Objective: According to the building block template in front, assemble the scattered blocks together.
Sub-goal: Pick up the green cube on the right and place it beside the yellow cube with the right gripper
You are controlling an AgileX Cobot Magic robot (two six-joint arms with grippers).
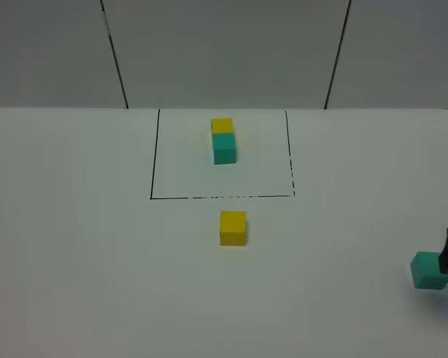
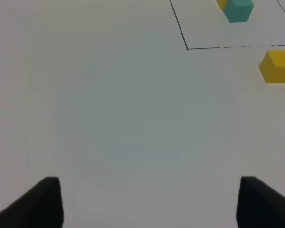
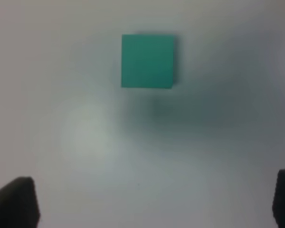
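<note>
While right gripper (image 3: pixel 154 204) hangs wide above teal block (image 1: pixel 429 270), lower right, seemingly clear; left gripper (image 2: pixel 149 202) wide, empty; yellow block (image 1: pixel 233 227) centre.

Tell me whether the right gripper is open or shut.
Open: the right gripper has its black fingertips wide apart with nothing between them; the matte teal-green cube lies beyond them.

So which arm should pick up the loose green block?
Right, probably. The right gripper is open and close beside the loose teal cube. The left gripper doesn't even have that cube in its camera's view.
</note>
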